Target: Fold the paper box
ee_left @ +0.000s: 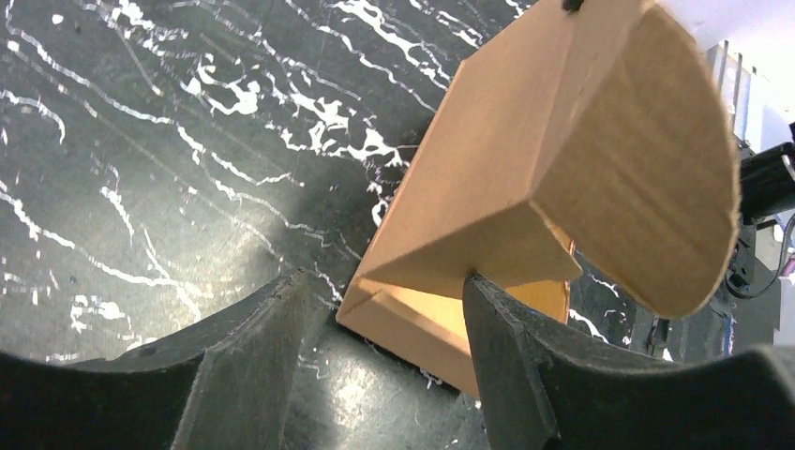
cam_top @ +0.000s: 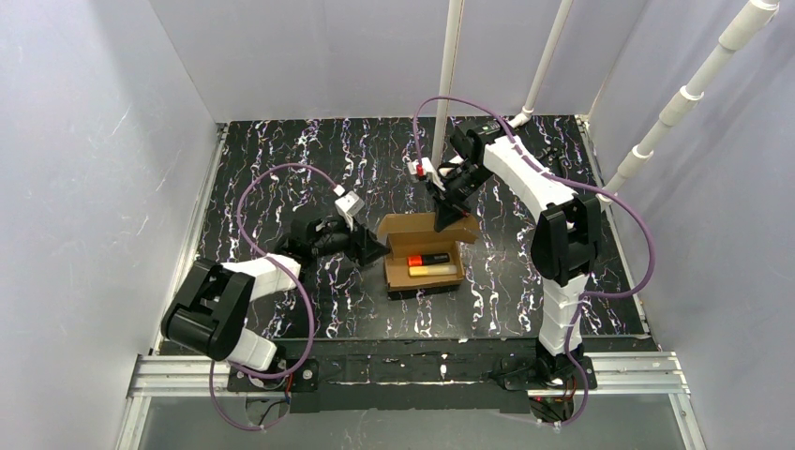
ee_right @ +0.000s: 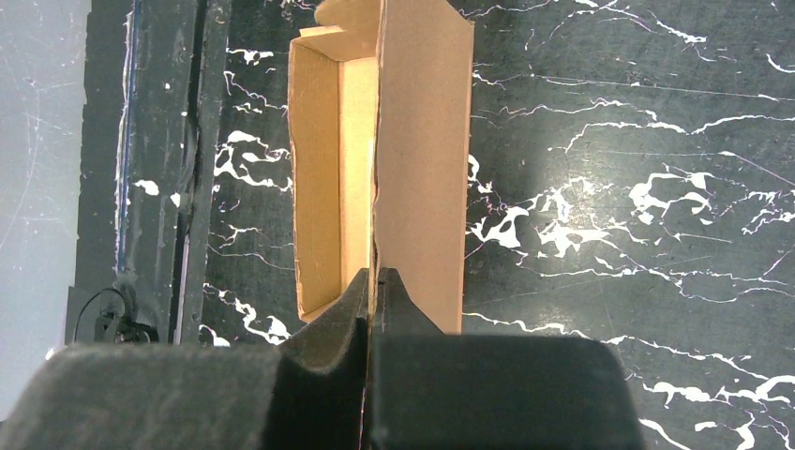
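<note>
The right gripper (ee_right: pixel 373 281) has its fingers closed tight, pinching the free edge of the raised lid (ee_right: pixel 422 141) of the paper box (cam_top: pixel 398 267). The box sits open near the middle of the black marbled table (cam_top: pixel 281 169), with the lid standing along its twelve o'clock side. The left gripper (ee_left: pixel 384 277) is at the box's nine o'clock end, low over the table, fingers parted and holding nothing. A rounded side flap (ee_left: pixel 647 178) stands just beyond its right finger. Two markers (cam_top: pixel 434 265), one red and one yellow, lie inside the tray.
</note>
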`<state>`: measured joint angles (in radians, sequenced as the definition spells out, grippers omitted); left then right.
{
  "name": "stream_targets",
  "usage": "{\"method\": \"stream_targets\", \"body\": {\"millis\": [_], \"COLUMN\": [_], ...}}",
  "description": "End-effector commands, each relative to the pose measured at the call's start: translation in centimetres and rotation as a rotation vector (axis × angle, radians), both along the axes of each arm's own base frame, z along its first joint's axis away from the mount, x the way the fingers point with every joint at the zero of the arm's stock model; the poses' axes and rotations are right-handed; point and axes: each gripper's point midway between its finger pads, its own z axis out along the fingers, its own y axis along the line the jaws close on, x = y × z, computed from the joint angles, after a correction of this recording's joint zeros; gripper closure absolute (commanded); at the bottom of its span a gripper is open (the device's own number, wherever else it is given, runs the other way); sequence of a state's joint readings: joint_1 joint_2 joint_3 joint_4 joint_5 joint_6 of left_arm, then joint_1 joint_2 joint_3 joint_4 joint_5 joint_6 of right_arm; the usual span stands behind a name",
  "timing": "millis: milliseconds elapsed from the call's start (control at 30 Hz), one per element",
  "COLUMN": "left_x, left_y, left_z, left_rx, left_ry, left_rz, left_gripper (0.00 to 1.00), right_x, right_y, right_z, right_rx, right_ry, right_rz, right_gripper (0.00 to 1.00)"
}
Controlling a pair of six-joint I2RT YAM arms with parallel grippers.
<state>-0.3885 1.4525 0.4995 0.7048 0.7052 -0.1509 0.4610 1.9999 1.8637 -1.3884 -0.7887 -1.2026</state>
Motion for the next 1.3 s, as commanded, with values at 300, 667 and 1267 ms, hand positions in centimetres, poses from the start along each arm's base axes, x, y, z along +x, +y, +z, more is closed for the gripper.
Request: {"method": "stream_targets", "body": {"millis": [300,667,1267], "left_x": [0.4,0.2,-0.1], "left_y": [-3.3,-3.5,-2.5], "left_z": [3.1,2.7,2.6], "left_rx": [-0.087,-0.114,-0.077], "left_ry": [-0.098,-0.082,-0.163], "left_rz": [-0.137,-0.136,-0.107], "left_gripper": [0.57,0.93,1.00], "right_x": [-1.5,-0.7,2.0], "right_y": [1.1,1.2,-5.8], "right_z": [1.1,0.6,6.3], "right_rx": [0.056,0.030,0.130], "right_ry": [0.019,0.018,-0.140], "right_rz": [0.042,0.019,-0.389], "right_gripper": [0.99,0.97,0.14]}}
